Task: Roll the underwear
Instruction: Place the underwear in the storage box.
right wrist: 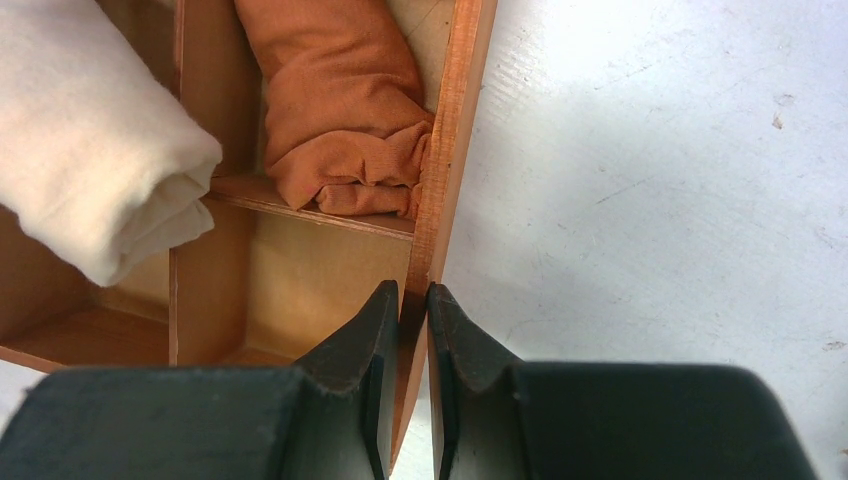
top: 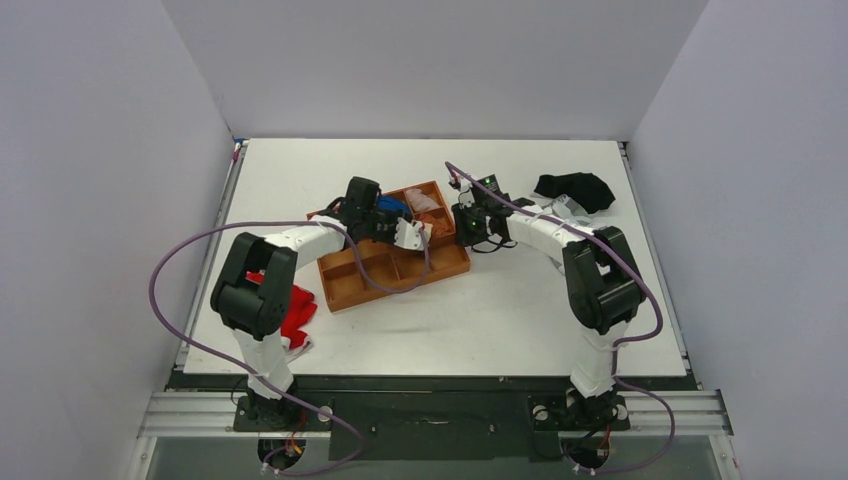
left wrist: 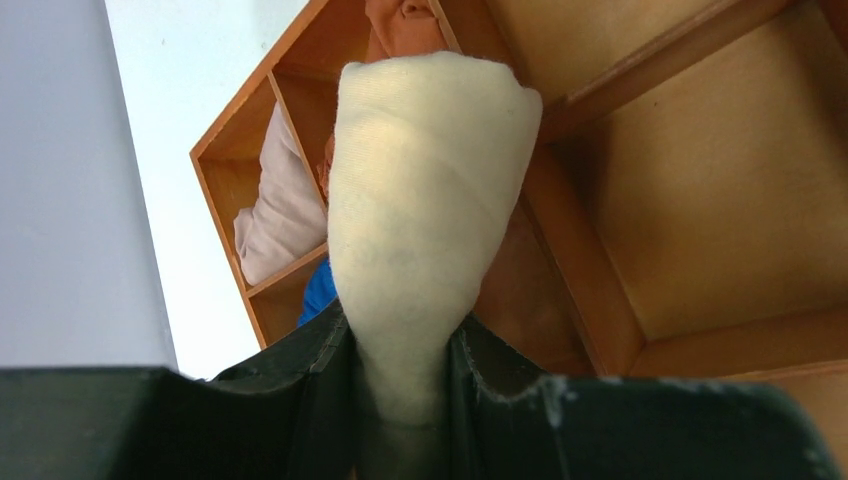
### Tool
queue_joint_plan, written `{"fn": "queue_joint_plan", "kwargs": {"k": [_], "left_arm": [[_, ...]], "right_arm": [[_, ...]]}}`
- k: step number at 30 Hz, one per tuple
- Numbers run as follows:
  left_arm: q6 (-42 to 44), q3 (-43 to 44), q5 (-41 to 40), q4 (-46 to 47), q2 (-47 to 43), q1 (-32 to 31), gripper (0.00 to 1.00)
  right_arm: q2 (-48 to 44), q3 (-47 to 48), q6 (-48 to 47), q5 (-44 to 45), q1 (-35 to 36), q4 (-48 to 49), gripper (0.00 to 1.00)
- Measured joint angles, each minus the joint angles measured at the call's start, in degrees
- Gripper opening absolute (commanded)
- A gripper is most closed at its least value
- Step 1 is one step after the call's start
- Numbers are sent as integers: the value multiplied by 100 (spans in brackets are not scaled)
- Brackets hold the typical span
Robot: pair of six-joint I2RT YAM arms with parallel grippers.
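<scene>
The underwear [left wrist: 425,190] is a cream roll, and my left gripper [left wrist: 400,335] is shut on its lower end. In the top view the left gripper [top: 408,232] holds the roll over the middle of the wooden tray [top: 400,283]. The right wrist view shows the same underwear [right wrist: 90,160] hanging over a tray compartment at the left. My right gripper [right wrist: 412,300] is shut on the tray's right-hand wall [right wrist: 455,130], one finger inside and one outside. From above, the right gripper [top: 462,228] sits at the tray's right side.
The tray holds an orange rolled garment [right wrist: 340,110], a pale pink one [left wrist: 275,205] and a blue one [left wrist: 318,290]. A red garment [top: 295,310] lies by the left arm. A black garment [top: 575,188] lies at the back right.
</scene>
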Motion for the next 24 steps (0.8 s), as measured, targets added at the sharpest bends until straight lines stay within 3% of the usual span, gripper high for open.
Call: {"fn": "queue_joint_plan", "kwargs": {"k": [16, 24], "left_arm": [[682, -55, -15, -151, 186, 210, 0], [1207, 925, -127, -1427, 636, 116, 0]], "right_arm": [[0, -4, -39, -101, -66, 2, 0], [0, -4, -44, -107, -103, -15, 0]]}}
